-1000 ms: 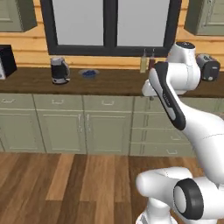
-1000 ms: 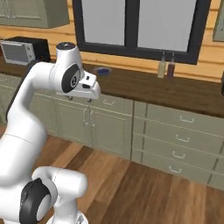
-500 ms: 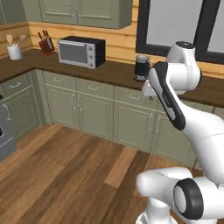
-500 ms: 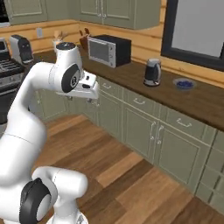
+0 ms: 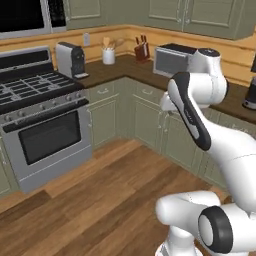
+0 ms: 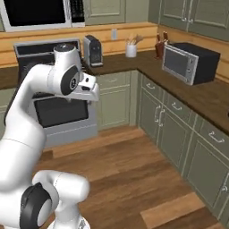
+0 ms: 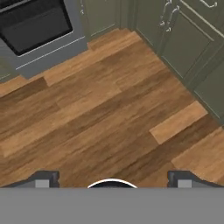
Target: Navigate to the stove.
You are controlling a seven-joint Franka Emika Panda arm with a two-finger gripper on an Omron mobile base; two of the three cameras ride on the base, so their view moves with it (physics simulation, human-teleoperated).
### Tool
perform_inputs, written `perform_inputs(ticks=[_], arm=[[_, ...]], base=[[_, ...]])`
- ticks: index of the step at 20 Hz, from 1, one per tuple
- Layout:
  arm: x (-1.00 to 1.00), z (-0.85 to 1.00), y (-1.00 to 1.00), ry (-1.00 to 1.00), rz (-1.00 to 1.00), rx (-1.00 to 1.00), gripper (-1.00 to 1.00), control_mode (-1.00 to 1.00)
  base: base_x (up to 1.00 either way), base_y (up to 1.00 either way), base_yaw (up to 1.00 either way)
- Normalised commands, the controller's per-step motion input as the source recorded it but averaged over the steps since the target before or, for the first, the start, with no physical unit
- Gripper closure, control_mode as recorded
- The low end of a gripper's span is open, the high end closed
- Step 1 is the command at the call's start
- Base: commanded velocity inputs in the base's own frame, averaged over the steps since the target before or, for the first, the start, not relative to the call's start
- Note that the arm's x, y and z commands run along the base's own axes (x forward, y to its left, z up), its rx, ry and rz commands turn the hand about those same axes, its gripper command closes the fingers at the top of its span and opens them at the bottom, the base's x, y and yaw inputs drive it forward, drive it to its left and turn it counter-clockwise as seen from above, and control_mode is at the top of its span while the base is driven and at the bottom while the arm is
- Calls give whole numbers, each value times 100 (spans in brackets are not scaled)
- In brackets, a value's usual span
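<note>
My base has swung from the window wall, bringing the stove (image 5: 42, 120) into view ahead-left across open floor, my empty gripper (image 7: 112, 178) spread wide — approach remains.

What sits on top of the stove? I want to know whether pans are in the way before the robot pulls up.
The stove carries only black grates over its burners; no pans show. In the right base view the arm hides part of the cooktop.
</note>
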Motion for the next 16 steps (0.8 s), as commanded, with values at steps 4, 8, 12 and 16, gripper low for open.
perform_inputs(ticks=[4,8,12,16], arm=[[0,0,0,0,0,0,-100,100],[0,0,0,0,0,0,-100,100],[0,0,0,0,0,0,-100,100],[0,0,0,0,0,0,-100,100]], base=[[100,0,47],[100,0,43],[100,0,40],[100,-24,43]])
